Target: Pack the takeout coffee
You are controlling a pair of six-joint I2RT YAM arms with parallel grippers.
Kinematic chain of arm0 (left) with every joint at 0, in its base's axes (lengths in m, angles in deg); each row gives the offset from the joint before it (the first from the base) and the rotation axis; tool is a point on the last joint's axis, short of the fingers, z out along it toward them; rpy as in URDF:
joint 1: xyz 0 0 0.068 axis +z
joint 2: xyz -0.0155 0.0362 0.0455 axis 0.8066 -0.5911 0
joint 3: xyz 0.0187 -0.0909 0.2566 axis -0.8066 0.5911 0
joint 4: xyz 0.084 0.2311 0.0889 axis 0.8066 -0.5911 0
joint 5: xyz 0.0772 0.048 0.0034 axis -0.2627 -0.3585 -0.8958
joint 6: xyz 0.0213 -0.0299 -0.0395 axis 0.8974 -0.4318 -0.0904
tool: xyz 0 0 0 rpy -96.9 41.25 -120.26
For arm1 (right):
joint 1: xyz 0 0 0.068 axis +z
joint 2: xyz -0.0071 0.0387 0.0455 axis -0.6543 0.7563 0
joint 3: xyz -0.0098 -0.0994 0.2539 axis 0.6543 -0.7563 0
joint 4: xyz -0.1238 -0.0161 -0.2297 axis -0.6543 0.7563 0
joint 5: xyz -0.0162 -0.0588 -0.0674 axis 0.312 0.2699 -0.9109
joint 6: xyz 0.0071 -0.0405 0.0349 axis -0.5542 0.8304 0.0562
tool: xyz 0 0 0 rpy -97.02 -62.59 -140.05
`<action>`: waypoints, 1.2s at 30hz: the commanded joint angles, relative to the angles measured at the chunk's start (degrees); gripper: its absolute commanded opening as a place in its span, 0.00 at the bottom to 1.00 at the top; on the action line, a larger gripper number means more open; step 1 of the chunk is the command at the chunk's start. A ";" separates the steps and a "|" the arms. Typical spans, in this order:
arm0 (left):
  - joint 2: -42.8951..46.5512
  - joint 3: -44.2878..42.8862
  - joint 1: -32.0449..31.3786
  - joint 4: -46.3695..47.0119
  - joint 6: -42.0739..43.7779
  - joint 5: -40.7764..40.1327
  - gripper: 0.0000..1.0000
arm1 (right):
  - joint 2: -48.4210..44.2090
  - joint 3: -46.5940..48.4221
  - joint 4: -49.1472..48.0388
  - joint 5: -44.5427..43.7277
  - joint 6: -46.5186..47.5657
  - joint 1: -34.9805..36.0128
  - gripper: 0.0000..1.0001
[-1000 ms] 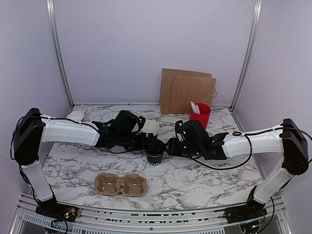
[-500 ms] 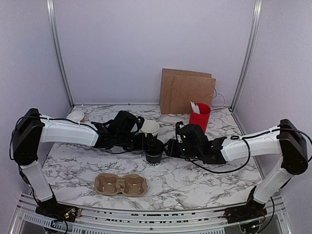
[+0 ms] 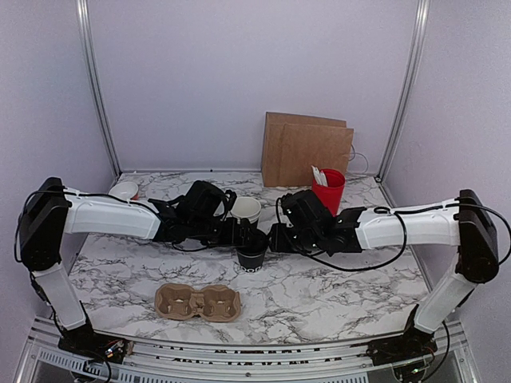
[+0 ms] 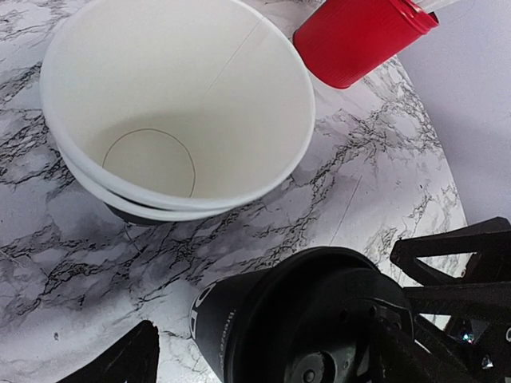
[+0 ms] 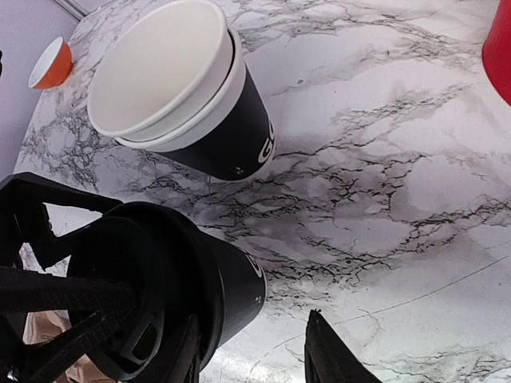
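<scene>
Spreading wall to wall, the marble bench (image 3: pixel 335 295) carries everything. A brown paper bag (image 3: pixel 307 152) leans flat against the back wall. Both arms reach in from the sides and meet at mid-bench over the black cup (image 3: pixel 253 257), which stands upright.

The left hand (image 3: pixel 249 237) is spread wide and straddles that cup at its rim. Its wrist view shows a strip of bare bench between one finger and the cup wall, so it is released, not clamped. The right hand (image 3: pixel 275 239) sits just beside the cup's other side. Its fingers are parted, with bare marble between their tips. One black finger lies against the black cup wall in its own view, and whether they touch I cannot tell.

A two-well cardboard carrier (image 3: pixel 198 302) lies near the front edge, well apart from the cup. At the back right, in front of the bag, the red cup (image 3: pixel 327 191) holds white utensils. Just behind the black cup stands a nested stack of cups (image 3: pixel 246 209), cream inside, the outermost black-walled. A black lid (image 4: pixel 319 315) appears to sit in the black cup's mouth. An orange-and-white bowl (image 3: pixel 124 190) rests at the far left.
</scene>
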 commanded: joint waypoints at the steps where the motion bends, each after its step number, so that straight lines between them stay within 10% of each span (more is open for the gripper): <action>1: 1.46 -0.67 -0.76 -3.41 2.42 1.86 0.92 | 1.55 5.83 4.87 1.26 3.41 -0.50 0.44; 36: 8.64 2.38 3.72 -12.96 4.94 -7.91 0.92 | -5.52 -0.66 7.25 9.08 6.29 -2.23 0.44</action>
